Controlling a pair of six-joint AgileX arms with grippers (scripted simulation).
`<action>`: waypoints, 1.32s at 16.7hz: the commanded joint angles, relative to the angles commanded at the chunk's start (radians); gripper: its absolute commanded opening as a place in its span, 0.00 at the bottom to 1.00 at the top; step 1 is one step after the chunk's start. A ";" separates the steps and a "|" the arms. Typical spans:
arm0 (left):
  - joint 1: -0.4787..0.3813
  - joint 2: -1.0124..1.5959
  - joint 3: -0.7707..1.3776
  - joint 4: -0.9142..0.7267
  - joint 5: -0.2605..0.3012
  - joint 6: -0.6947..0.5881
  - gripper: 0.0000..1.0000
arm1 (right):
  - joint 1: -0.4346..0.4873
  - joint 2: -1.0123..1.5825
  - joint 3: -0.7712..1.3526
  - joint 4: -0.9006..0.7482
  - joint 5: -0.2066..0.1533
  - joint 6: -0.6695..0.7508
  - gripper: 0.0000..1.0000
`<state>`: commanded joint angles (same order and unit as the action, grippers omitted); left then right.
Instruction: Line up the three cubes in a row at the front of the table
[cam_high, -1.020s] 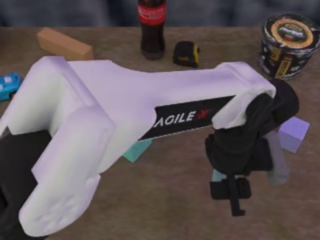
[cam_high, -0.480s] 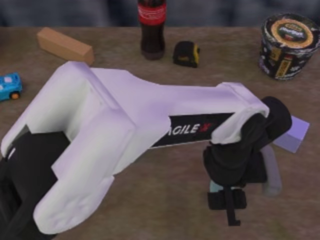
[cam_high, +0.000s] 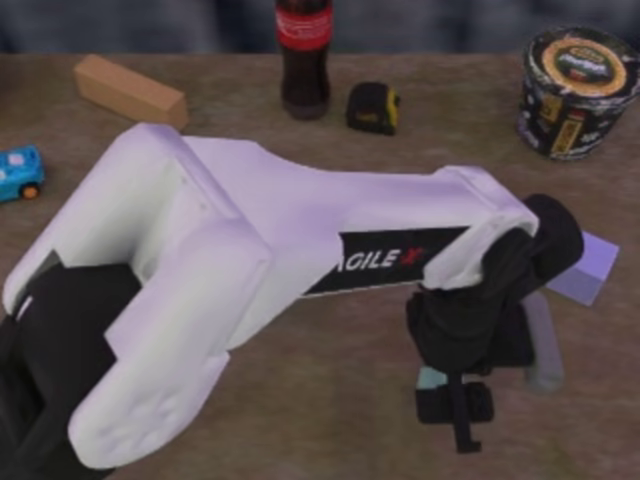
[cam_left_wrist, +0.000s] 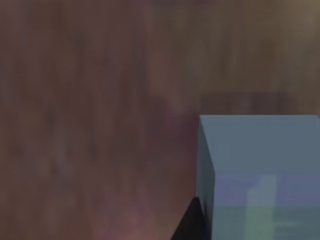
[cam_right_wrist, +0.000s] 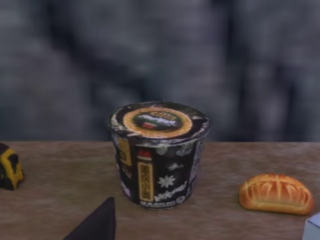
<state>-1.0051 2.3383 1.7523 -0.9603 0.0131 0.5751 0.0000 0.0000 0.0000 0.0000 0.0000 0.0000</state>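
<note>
From above, the left hand hides the pale cube; its wrist view shows it clamped. Only the right wrist view shows a bread roll.

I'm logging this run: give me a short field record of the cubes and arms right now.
left tool: front right of table, over small pale teal cube
lavender cube: farther right, partly under left arm
large teal cube: hidden in the top view
right arm: outside top view, its camera facing noodle cup
</note>
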 joint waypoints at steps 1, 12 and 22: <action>0.000 0.000 0.000 0.000 0.000 0.000 0.75 | 0.000 0.000 0.000 0.000 0.000 0.000 1.00; 0.000 0.000 0.000 0.000 0.000 0.000 1.00 | 0.000 0.000 0.000 0.000 0.000 0.000 1.00; 0.022 -0.074 0.150 -0.226 -0.001 -0.001 1.00 | 0.000 0.000 0.000 0.000 0.000 0.000 1.00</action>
<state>-0.9833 2.2639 1.9026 -1.1864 0.0124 0.5745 0.0000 0.0000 0.0000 0.0000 0.0000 0.0000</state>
